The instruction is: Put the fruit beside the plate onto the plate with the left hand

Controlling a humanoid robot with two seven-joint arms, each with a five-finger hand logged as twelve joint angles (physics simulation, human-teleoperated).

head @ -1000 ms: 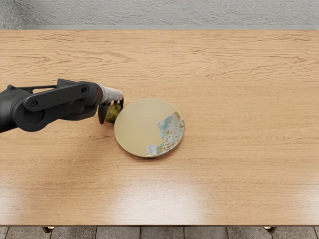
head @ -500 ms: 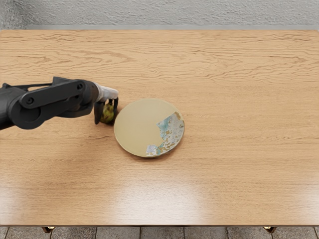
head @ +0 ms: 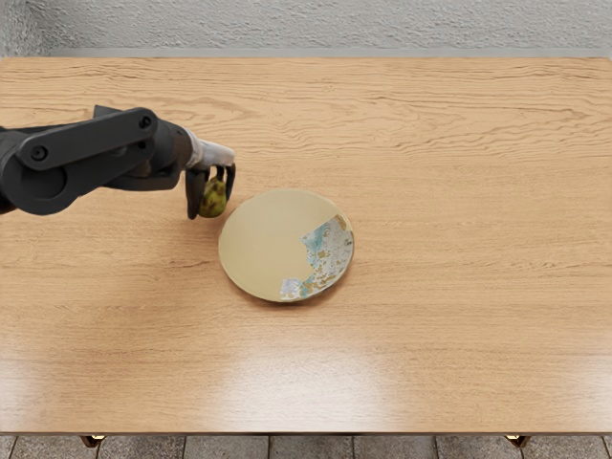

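I note the left hand curled tight around the fruit. It now sits higher than half a second ago, apparently lifted clear, just beside the plate. The carry comes next.

The place reads as a simulated robot test bench, rendered rather than photographed. A broad wooden table with an even, glossy grain fills nearly the whole view, backed by a rough grey wall and standing on grey stone paving that shows along the bottom edge beside the table's feet. A black jointed robot arm reaching over the top and one worn plate set out on it suggest a manipulation workspace.
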